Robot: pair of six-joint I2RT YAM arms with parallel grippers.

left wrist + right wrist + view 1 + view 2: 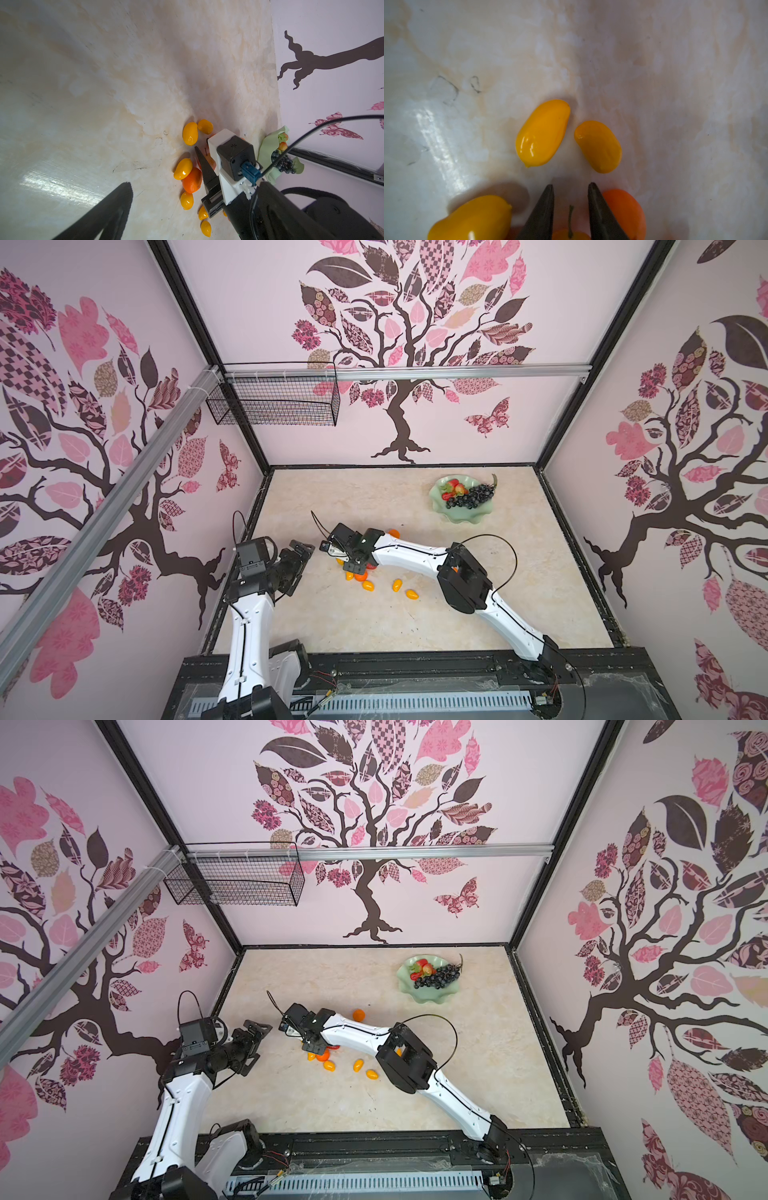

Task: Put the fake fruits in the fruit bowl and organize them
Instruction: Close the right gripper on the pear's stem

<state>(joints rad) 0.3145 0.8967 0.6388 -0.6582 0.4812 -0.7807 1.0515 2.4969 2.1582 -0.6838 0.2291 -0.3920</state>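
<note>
Below centre in a top view, among loose kumquats, the right hand straddles a stemmed fruit, fingers slightly parted; I cannot tell if it pinches. I'd squeeze gently, lift straight, then carry to the fruit bowl, right of centre.

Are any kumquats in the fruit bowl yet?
No, the fruit bowl holds only strawberries and the grape bunch; the kumquats lie on the table.

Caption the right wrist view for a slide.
Right gripper straddles a stemmed fruit; two kumquats lie just ahead on the marbled table.
</note>
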